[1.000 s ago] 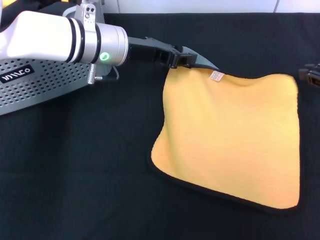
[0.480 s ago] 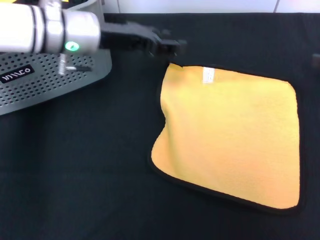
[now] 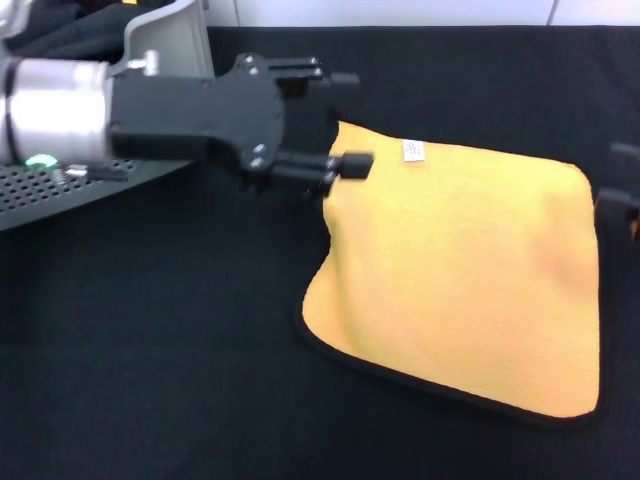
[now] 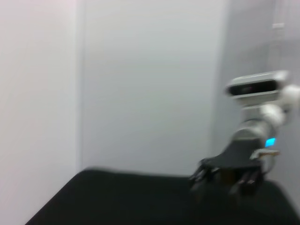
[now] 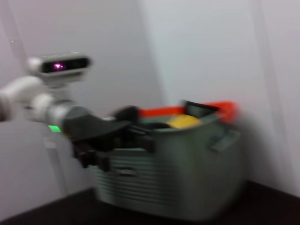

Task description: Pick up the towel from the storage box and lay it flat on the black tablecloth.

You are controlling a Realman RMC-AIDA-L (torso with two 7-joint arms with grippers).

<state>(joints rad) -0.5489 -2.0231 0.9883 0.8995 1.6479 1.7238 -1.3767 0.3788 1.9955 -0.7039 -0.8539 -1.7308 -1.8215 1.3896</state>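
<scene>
The towel (image 3: 465, 275) lies spread yellow side up on the black tablecloth (image 3: 150, 350) that covers the surface, its small white label (image 3: 412, 151) at the far edge and its near left side slightly rumpled. The left tool (image 3: 335, 122) hovers at the towel's far left corner with its fingers spread apart and nothing between them, in front of the storage box (image 3: 60, 180). The right tool (image 3: 618, 200) shows only partly beside the towel's right edge, and it is partly open.

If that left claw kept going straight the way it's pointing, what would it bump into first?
Probably the towel: the left gripper points across its far corner. It may hang above it, so it might pass over.
</scene>
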